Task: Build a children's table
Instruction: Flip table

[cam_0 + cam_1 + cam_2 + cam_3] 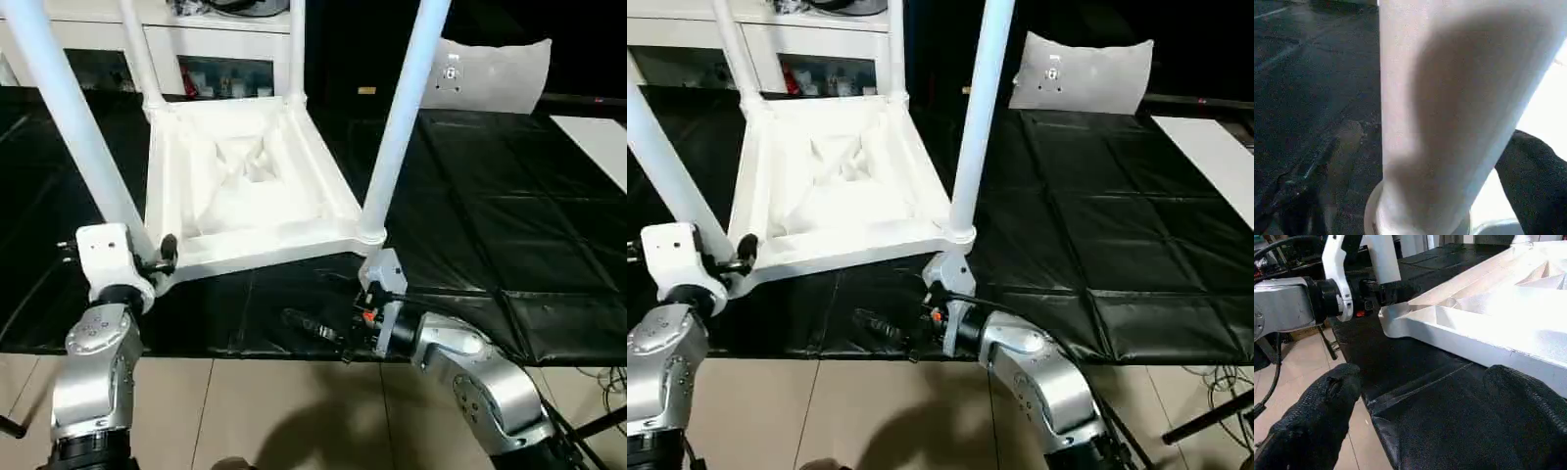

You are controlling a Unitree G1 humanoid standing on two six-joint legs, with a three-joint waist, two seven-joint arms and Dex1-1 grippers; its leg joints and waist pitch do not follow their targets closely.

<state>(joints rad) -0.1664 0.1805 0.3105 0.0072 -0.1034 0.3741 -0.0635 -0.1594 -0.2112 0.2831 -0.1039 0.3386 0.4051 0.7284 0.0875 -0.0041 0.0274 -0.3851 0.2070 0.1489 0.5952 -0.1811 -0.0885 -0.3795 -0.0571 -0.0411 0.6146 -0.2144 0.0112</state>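
Black mat under upturned children's table

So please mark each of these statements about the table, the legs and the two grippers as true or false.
1. The table top lies upside down, ribbed underside up. True.
2. Only two legs stand in the corner sockets. False: four legs stand up, one at each corner.
3. The left gripper is at the base of the near left leg. True.
4. The right gripper is shut on the near right leg. False: it is open, holding nothing, low in front of the table's near edge.
5. The table rests on a black mat. True.
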